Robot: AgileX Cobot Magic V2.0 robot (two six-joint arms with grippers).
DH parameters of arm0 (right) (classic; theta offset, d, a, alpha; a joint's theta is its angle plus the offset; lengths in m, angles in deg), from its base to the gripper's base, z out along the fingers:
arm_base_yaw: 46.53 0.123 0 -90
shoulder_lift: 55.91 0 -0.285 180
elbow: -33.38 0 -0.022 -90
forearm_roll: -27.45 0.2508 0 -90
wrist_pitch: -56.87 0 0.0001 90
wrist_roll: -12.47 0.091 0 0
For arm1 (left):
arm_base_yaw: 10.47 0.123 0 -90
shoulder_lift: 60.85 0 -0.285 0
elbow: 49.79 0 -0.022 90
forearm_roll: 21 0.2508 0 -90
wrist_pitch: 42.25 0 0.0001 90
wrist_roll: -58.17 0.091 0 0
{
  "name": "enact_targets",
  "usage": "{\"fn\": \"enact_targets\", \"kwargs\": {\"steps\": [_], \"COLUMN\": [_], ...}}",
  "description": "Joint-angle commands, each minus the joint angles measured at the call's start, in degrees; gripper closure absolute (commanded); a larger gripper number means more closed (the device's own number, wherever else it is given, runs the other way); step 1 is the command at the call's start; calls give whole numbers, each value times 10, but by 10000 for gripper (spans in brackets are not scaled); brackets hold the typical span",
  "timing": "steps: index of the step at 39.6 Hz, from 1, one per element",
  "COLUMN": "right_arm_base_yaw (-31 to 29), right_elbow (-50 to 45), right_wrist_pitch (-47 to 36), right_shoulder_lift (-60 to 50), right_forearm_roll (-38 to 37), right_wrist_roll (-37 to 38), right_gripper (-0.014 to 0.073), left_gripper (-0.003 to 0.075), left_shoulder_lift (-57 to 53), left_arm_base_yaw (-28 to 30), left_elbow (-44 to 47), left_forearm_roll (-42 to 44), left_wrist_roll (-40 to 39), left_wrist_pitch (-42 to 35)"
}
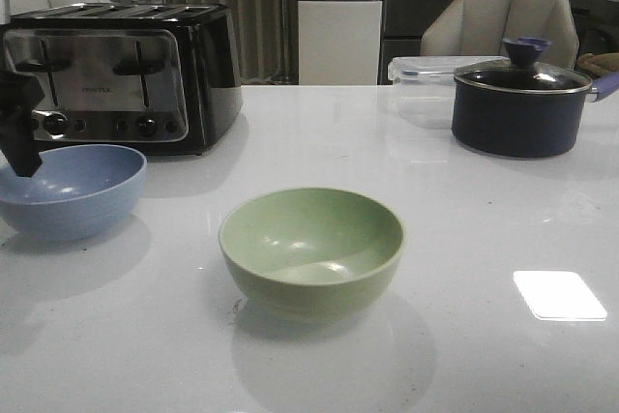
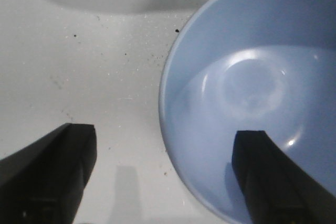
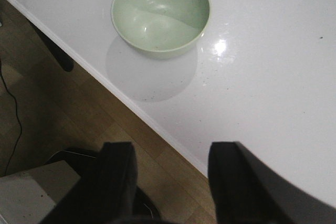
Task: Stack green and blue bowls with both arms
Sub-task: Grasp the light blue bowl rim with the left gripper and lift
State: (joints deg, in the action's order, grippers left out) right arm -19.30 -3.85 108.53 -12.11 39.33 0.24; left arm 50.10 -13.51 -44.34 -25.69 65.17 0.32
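The dusty blue bowl (image 1: 73,189) stands at the table's left, in front of the toaster. The sage green bowl (image 1: 311,250) stands upright at the table's centre front, empty. My left gripper (image 1: 19,142) hangs over the blue bowl's left rim. In the left wrist view the gripper (image 2: 163,177) is open and straddles the rim of the blue bowl (image 2: 252,93): one finger (image 2: 273,177) is inside the bowl, the other is outside over the table. My right gripper (image 3: 170,182) is open and empty above the table's front edge, well short of the green bowl (image 3: 160,13).
A black and chrome toaster (image 1: 116,74) stands at the back left. A dark navy pot with a glass lid (image 1: 522,103) and a clear plastic container (image 1: 421,74) stand at the back right. The table's edge (image 3: 142,114) and a wooden floor show under the right gripper.
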Motion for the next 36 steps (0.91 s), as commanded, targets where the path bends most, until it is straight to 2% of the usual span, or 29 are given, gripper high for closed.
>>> {"fn": "enact_targets", "kwargs": {"steps": [1,7,9,22,29,36], "right_arm_base_yaw": [0,0,0,0,0,0], "right_elbow": [15,15,15,15,15,15], "right_wrist_pitch": [-33,-33,-33,-33,-33,-33], "right_shoulder_lift": [-1,-1,-1,-1,-1,-1], "right_forearm_roll": [9,9,9,9,9,9], "right_wrist_roll": [-6,-6,-6,-6,-6,-6], "right_gripper": [158,158,158,158,158,158], "left_gripper": [139,141,164,499,612,622], "left_shoulder_lift": [-4,15,18,20,19,19], "left_arm_base_yaw": [-3,-3,-3,-3,-3,-3], "left_elbow": [-25,-25,-25,-31,-31,-31], "left_forearm_roll": [-11,-13,-17,-22,-22,-22], "left_wrist_roll": [-1,-3,-3,-3,-3,-3], "left_wrist_pitch": [-40,-62,-61,-57,-55,-49]}}
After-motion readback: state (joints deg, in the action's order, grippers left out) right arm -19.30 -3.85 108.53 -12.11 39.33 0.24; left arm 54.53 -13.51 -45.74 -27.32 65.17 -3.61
